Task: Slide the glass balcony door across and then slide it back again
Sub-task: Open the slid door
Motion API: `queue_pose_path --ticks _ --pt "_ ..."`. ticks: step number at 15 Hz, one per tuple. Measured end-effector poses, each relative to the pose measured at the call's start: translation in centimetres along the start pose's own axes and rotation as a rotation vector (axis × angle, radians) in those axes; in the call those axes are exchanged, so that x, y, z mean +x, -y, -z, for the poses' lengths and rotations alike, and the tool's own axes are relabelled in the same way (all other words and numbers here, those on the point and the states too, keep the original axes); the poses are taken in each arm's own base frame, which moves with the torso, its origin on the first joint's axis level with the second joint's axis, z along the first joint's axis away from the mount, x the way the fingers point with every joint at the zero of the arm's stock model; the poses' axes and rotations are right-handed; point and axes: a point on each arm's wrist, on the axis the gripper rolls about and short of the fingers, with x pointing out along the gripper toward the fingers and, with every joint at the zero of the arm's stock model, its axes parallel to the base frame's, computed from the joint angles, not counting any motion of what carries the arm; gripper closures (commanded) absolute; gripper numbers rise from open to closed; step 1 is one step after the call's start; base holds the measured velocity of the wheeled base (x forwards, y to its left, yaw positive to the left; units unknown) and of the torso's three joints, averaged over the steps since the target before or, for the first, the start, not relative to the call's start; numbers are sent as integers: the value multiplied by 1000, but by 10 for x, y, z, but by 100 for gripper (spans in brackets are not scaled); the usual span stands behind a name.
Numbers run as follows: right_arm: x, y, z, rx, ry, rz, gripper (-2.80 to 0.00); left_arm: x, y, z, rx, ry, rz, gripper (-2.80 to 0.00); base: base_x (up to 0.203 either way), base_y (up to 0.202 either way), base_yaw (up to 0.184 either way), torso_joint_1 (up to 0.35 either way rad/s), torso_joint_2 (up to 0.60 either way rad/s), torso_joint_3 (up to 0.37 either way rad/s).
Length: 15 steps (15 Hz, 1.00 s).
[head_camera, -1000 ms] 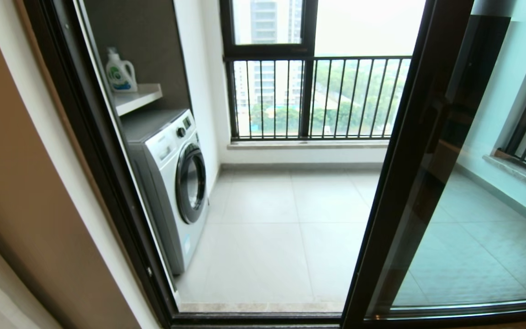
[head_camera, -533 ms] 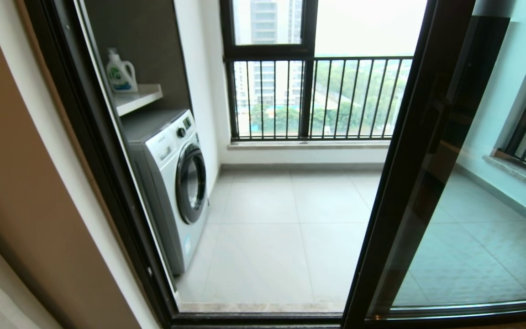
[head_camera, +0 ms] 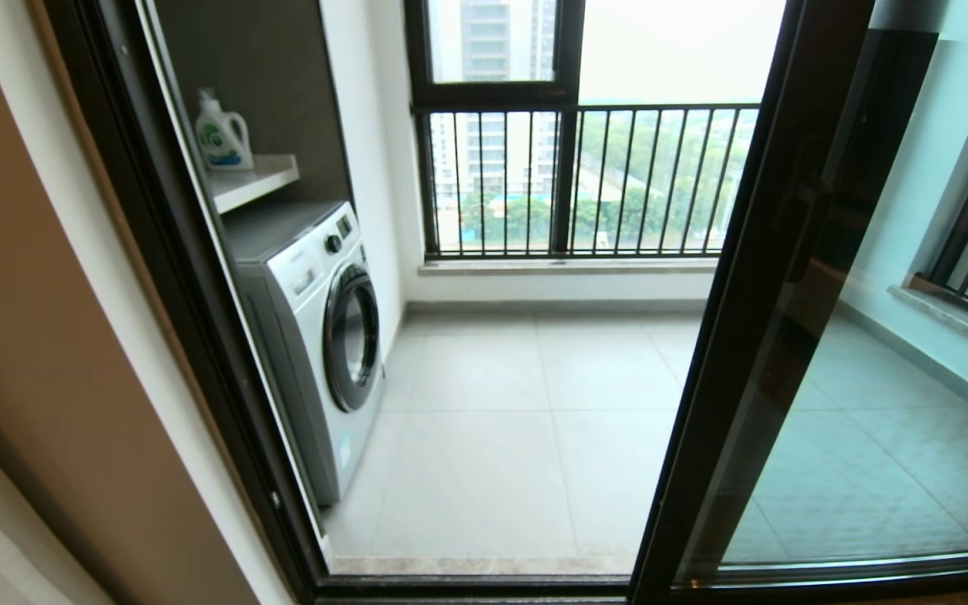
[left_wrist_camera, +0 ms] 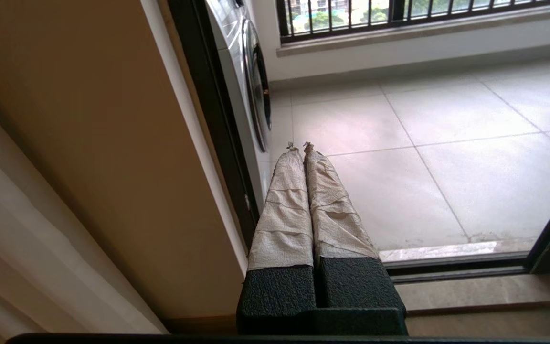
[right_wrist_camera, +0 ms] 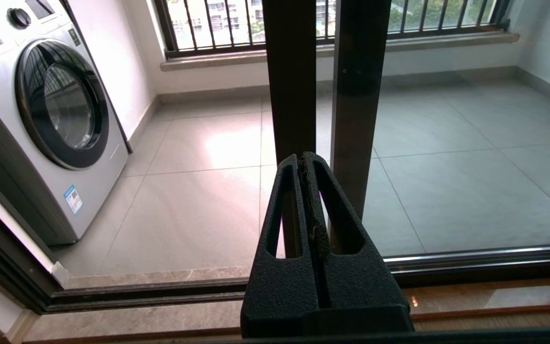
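Observation:
The glass balcony door (head_camera: 854, 403) stands slid to the right, its dark stile (head_camera: 736, 336) slanting up the middle-right of the head view; the doorway to its left is open. Neither gripper shows in the head view. My right gripper (right_wrist_camera: 302, 156) is shut with nothing in it, held level well above the floor, its tips just in front of the door's dark stile (right_wrist_camera: 288, 71); I cannot tell whether they touch. A second brown stile (right_wrist_camera: 358, 71) stands right behind. My left gripper (left_wrist_camera: 299, 145), with tape-wrapped fingers, is shut and empty, by the left door jamb (left_wrist_camera: 208, 95).
A white washing machine (head_camera: 316, 336) stands inside the balcony at the left, with a detergent bottle (head_camera: 219, 134) on a shelf above it. A black-barred railing window (head_camera: 576, 181) closes the far side. The floor track (right_wrist_camera: 160, 294) runs along the threshold. The beige wall (head_camera: 47, 336) is at the left.

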Motion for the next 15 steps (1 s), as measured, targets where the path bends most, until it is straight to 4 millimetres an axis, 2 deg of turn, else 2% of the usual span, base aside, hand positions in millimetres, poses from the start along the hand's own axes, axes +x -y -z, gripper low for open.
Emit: queue_pose_path --ticks 2,10,15 --pt "0 0 0 0 0 0 0 2 1 7 44 -12 -7 0 0 0 0 0 0 0" --pt "0 0 0 0 0 -1 0 3 0 10 -137 -21 -38 0 0 0 0 0 0 0" --pt "0 0 0 -2 0 -1 0 3 0 10 -150 -21 -42 0 0 0 0 0 0 0"
